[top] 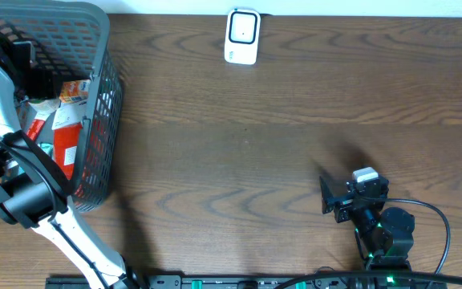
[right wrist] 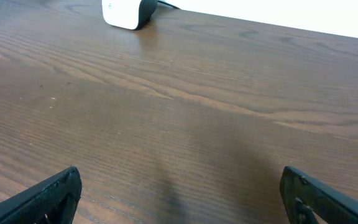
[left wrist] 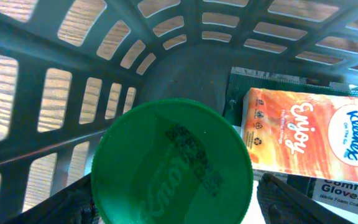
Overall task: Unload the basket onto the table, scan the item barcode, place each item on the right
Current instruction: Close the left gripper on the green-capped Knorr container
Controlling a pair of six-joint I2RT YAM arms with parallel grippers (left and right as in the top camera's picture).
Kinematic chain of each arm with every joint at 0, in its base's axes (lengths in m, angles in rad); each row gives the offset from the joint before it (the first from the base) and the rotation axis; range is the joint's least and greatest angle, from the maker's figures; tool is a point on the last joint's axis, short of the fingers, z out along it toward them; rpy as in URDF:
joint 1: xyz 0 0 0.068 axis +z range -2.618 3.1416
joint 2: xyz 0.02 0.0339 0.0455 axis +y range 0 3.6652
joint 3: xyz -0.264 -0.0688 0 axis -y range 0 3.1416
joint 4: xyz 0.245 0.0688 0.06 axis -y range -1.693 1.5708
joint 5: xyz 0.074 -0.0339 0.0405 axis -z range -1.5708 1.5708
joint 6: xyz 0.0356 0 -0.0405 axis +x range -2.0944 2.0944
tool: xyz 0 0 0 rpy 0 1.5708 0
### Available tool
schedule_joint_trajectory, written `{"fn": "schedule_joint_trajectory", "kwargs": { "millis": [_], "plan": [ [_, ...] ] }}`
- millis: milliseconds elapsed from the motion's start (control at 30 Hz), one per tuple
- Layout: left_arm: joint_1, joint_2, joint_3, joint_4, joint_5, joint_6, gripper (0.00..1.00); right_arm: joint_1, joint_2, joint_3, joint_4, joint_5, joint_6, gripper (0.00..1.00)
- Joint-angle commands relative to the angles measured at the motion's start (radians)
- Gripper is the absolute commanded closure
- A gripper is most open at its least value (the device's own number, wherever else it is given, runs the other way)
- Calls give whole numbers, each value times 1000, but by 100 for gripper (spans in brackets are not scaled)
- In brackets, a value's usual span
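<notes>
Green canister (left wrist: 173, 163), round end toward camera, between left tool (left wrist: 174, 186) fingers (left wrist: 283, 198); grip unclear.

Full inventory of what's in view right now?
basket: 1, grey, table's left end
lid: 1, green, in basket
tissue pack: 1, orange, in basket beside lid
gloves box: 1, white, in basket, partly hidden by tissue pack
other packs: count unclear, red and white, in basket
scanner: 1, white, table's far edge
table: 1, brown wood
left fingers: 2, black, flanking lid, grip unclear
right fingers: 2, black, open, over bare table
</notes>
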Motion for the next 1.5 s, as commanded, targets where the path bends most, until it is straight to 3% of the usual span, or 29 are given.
{"fn": "schedule_joint_trajectory", "kwargs": {
  "millis": [0, 467, 733, 1467],
  "plan": [
    [3, 37, -3, -6, 23, -10, 20, 7, -4, -2, -5, -5, 15, 1],
    [3, 53, -3, -1, 23, -10, 20, 7, -4, -2, -4, -5, 15, 1],
    [3, 53, -3, -2, 23, -10, 57, 7, -4, -2, -4, -4, 15, 1],
    [3, -5, -3, -3, 24, -92, 68, 7, -4, -2, -4, -5, 15, 1]
  ]
}}
